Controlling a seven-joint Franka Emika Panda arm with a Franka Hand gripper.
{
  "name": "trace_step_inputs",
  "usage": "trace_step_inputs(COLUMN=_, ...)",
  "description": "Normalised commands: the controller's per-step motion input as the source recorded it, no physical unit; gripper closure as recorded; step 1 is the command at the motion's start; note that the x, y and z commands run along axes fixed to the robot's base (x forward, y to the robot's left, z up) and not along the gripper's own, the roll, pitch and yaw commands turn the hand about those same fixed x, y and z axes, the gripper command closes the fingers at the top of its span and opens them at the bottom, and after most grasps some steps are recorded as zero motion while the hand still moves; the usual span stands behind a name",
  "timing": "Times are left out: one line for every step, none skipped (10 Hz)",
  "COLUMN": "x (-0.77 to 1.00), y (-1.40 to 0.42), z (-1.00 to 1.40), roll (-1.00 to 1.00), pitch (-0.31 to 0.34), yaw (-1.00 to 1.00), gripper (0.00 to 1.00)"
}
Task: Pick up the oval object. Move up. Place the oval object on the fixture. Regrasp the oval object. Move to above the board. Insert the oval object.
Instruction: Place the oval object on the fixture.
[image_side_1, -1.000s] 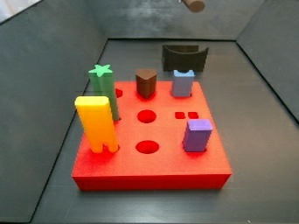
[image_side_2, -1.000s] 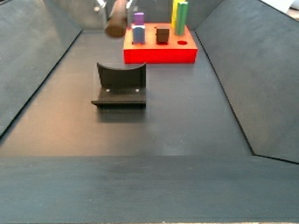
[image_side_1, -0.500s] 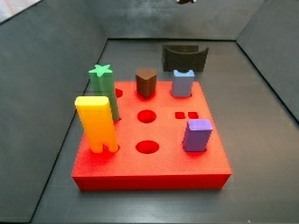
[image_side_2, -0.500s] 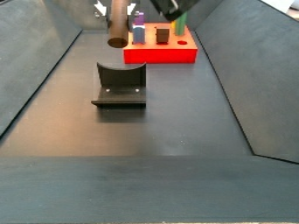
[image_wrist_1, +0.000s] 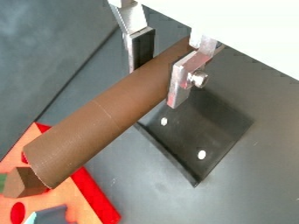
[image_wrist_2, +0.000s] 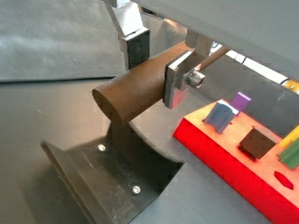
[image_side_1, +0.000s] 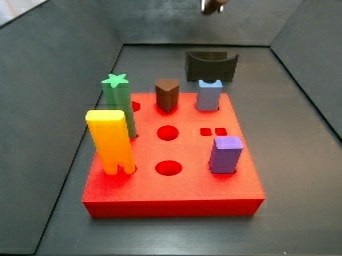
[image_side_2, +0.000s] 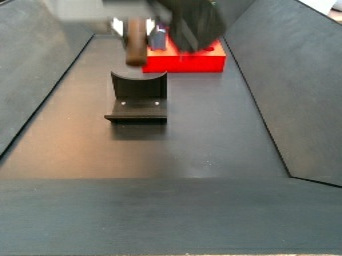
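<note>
Gripper clamps the brown oval object between its fingers; fixture lies below.

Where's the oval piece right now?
The brown oval object is clamped in the gripper, in the air above the fixture; in a side view it hangs above the fixture, near the red board.

Both wrist views are looking closely down past the gripper at the fixture. Both side views are facing each other, sharing the red board.
</note>
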Motion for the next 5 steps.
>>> trace_step_inputs(x=0.12, y=0.07, z=-1.00, roll=-1.00, pitch=0.049, yaw=-0.13, gripper=1.00)
trace_step_inputs(x=0.12, y=0.08, z=-1.00, roll=-1.00, pitch=0.053, yaw=-0.13, gripper=1.00)
trace_step_inputs(x=0.13, y=0.09, z=-1.00, roll=-1.00, pitch=0.054, yaw=-0.14, gripper=1.00)
trace_step_inputs(x=0.14, y=0.09, z=-1.00, roll=-0.87, pitch=0.045, yaw=-0.14, gripper=1.00)
trace_step_inputs(x=0.15, y=0.10, z=-1.00, roll=-0.64, pitch=0.034, yaw=-0.13, gripper=1.00)
